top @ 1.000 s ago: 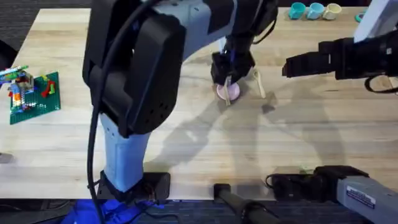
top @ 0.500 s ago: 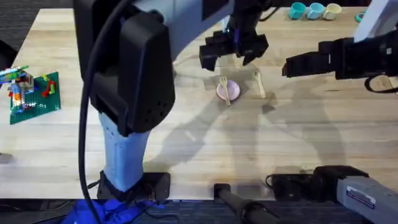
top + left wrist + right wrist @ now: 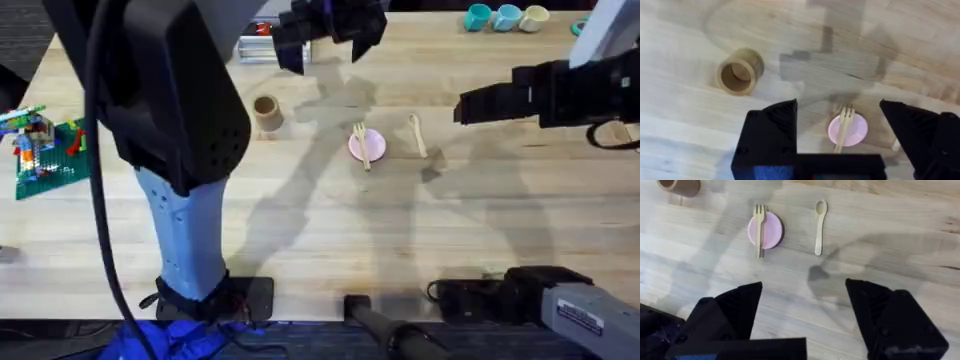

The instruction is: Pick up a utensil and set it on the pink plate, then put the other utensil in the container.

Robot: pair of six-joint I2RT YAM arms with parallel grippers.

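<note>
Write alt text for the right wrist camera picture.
A pale fork lies across a small pink plate on a wooden table, with a pale spoon beside it. The right gripper hangs open above; a tan cup sits at the edge.

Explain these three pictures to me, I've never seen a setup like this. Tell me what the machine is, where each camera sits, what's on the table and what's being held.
Two robot arms work at a wooden table. One picture looks down from above; the other two come from cameras on each arm's wrist, with that arm's two black fingers at the bottom. The left gripper and the right gripper are both open and hold nothing. On the table, a small cream fork lies across a pink plate. A cream spoon lies on the wood beside the plate, apart from it. A tan cup stands on the plate's other side. A toy brick model sits at the table's left edge.
</note>
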